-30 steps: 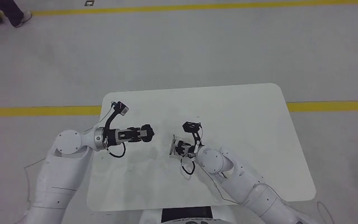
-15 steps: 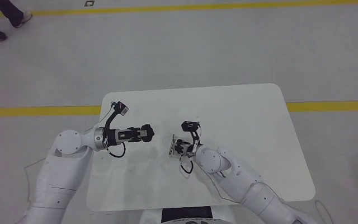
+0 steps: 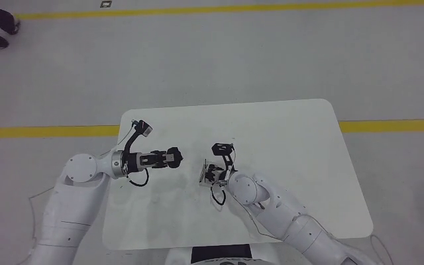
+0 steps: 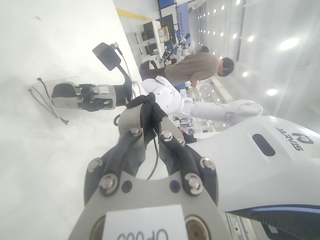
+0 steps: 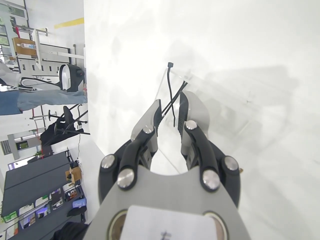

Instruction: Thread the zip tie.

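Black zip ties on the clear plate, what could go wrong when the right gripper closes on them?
1. Several thin black plastic zip ties lie crossed between the fingers of the open right gripper, so closing could pinch two at once.
2. They stick out over the edge of the clear plastic plate; the fingertips might press on the plate or nudge it rather than catching a tie.

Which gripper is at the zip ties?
The right gripper, open astride the zip ties on the clear tray; the left gripper hovers apart, shut.
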Robot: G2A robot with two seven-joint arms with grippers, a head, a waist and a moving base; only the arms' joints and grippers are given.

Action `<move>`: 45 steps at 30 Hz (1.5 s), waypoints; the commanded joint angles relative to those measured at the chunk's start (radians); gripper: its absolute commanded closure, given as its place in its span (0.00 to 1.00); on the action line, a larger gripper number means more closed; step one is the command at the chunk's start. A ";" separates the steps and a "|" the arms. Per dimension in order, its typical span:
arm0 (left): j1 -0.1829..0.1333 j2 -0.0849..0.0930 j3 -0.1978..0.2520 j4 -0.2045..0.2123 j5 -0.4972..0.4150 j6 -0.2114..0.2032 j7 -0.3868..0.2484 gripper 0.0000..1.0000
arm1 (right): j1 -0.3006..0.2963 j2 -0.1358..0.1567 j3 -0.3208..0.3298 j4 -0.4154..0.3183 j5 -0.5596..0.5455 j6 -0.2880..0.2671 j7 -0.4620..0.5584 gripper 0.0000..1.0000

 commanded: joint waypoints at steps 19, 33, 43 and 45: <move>0.000 0.000 0.000 0.000 0.000 0.000 0.000 1.00 | -0.028 0.001 0.024 -0.039 -0.049 -0.024 -0.004 0.80; 0.000 0.000 0.000 0.000 0.000 0.000 0.000 1.00 | -0.054 0.005 0.042 -0.068 -0.075 -0.053 0.010 0.84; 0.000 0.000 0.000 0.000 0.000 0.000 0.000 1.00 | -0.032 -0.008 0.024 -0.034 -0.073 -0.047 0.011 0.82; 0.000 0.000 0.000 0.000 0.000 0.000 0.000 1.00 | -0.028 -0.011 0.019 -0.027 -0.077 -0.044 0.011 0.82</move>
